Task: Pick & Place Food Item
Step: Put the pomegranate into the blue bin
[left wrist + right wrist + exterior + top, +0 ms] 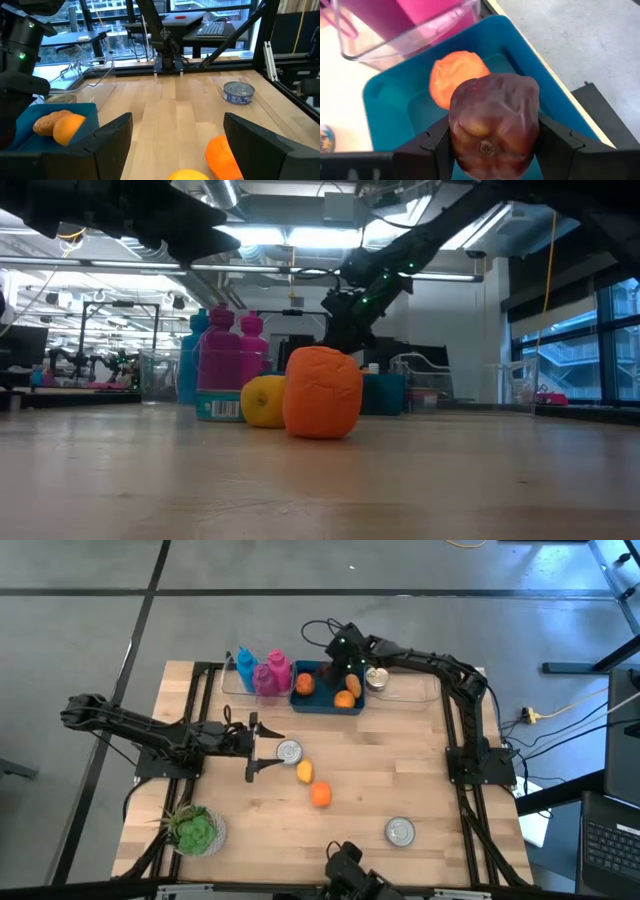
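Right up close, in the right wrist view: right gripper [492,150] closed on a dark red-brown toy fruit [492,115], one finger on each flank, stem end toward the camera. Looks light and probably hollow, with glossy, lumpy skin, so apt to slip or twist under a loose pinch. Best taken across the widest part, as now. Hangs over the blue bin [385,95], seemingly clear of its floor, with an orange food piece [455,75] lying inside just behind. Beyond that, a clear container [395,40] of pink bottles beside the bin.

Farther off, plain in the high view: left gripper [262,752] spread open and empty over the table, close by a tin can [289,751], with a yellow piece [304,772] and an orange one [320,795] near. Gives the whole layout from above, yet hides the held fruit under the right wrist. Shows, from the low view, the table pieces large but nothing of the bin's inside.
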